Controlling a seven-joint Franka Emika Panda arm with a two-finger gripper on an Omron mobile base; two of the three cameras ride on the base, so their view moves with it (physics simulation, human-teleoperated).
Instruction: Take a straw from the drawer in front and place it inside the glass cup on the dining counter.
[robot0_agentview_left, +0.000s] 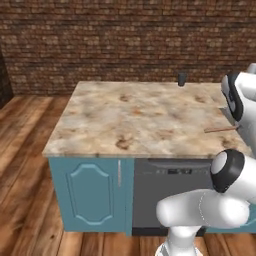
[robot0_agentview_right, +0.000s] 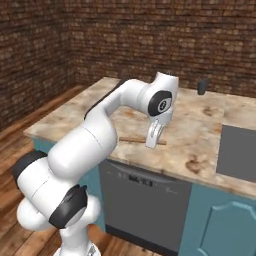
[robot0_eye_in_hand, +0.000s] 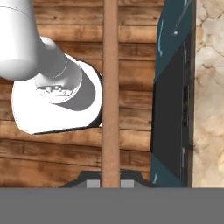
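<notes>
- Holding the straw (robot0_agentview_right: 131, 140) level, the gripper (robot0_agentview_right: 154, 137) is closed on one end; its long axis runs roughly along the dining counter's (robot0_agentview_left: 135, 117) front edge.
- Glass cup (robot0_agentview_right: 202, 87) stands at the far edge, well apart; bare stone lies between.
- Arm arches over the counter, hand pointing down.

White arm bent forward, tool (robot0_agentview_right: 154, 141) pointing down, jaws clamped.

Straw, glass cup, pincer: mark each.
straw (robot0_eye_in_hand: 110, 87), hand view, middle of its shaft
glass cup (robot0_agentview_left: 182, 79), left base view, its side wall
pincer (robot0_agentview_right: 154, 138), right base view, between its fingertips
</notes>
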